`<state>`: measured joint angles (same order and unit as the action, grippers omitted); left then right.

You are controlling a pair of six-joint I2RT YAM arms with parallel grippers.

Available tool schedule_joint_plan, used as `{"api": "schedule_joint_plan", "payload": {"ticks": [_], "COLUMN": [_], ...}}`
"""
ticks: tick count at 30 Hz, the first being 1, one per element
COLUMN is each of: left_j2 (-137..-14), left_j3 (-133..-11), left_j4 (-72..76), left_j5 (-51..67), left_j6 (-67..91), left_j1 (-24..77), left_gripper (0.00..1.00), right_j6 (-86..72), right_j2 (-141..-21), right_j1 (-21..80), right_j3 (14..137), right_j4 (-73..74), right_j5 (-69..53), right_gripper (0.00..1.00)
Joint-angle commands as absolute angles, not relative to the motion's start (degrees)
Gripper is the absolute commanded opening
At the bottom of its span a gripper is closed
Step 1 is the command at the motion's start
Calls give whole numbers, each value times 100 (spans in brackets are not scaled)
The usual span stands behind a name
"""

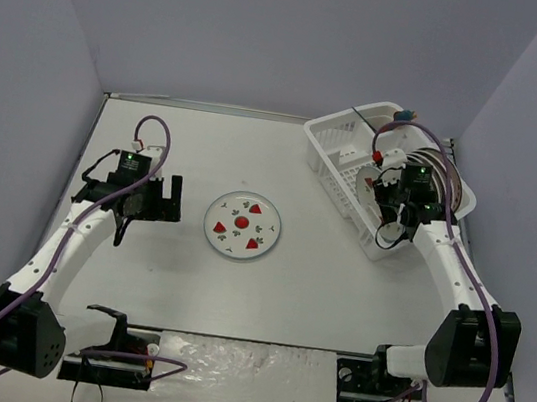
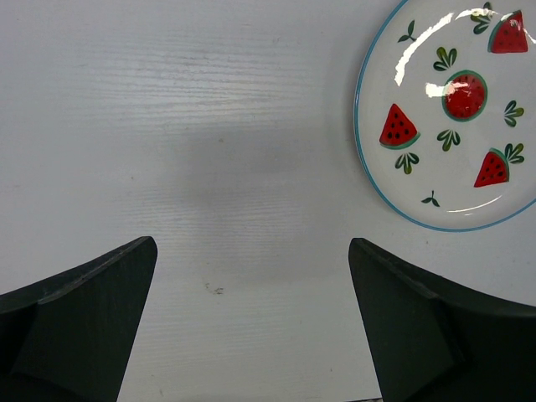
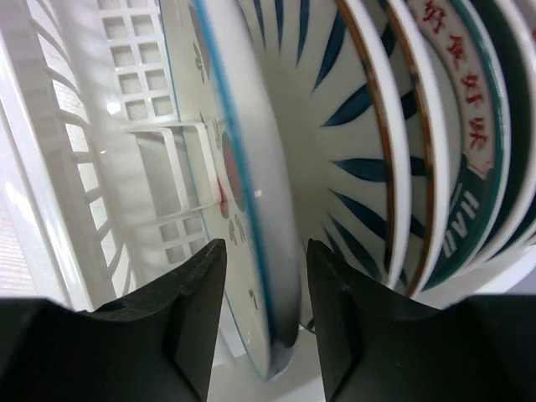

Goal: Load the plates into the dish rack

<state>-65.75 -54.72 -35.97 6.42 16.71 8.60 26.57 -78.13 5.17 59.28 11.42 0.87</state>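
Note:
A white plate with red fruit slices and a blue rim (image 1: 243,226) lies flat mid-table; it also shows in the left wrist view (image 2: 452,117). My left gripper (image 1: 170,198) hovers to its left, open and empty (image 2: 251,247). The white dish rack (image 1: 334,135) stands at the back right with several plates on edge in it (image 1: 450,185). My right gripper (image 1: 393,197) reaches into it. Its jaws (image 3: 266,244) straddle the bottom rim of a blue-rimmed plate (image 3: 251,167), with small gaps on both sides. Behind that stand a dark radial-striped plate (image 3: 335,126) and a green-and-red rimmed plate (image 3: 461,126).
The rack's slotted wall (image 3: 126,84) is close on the left of my right fingers. Grey walls enclose the table on three sides. The rack's corner cup (image 1: 403,112) holds small items at the far end.

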Motion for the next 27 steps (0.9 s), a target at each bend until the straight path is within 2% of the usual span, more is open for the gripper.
{"api": "schedule_joint_plan", "payload": {"ticks": [1,4,8,15,20,22,27], "left_j2": [-6575,-6600,-6615,-6743,-6900,-7097,-7709], "left_j3": [-5572,-5569,-5538,-5393,-5115,-4989,-5010], "left_j4": [-3454,-3442,-3434,-3172,-2574,-2235,-1836], "left_j5": [714,753,790,1454,2066,2176,2267], "left_j6": [1653,1682,1713,2169,3050,3390,3771], "left_j1": [827,826,826,827,888,983,1239], "left_gripper": [97,97,97,97,97,97,89], "right_j6": [2344,2217,2121,1268,482,-134,-1336], "right_j2": [-7352,-7062,-6734,-5990,-5597,-5353,-5019], "right_j1": [475,475,478,484,492,500,597], "right_j3": [6013,6086,6159,6397,6310,6081,5379], "right_j4": [676,659,645,445,94,-379,-1574], "right_j5": [149,103,94,-724,-1585,-2342,-3542], "right_gripper": [43,53,59,73,87,94,99]}}
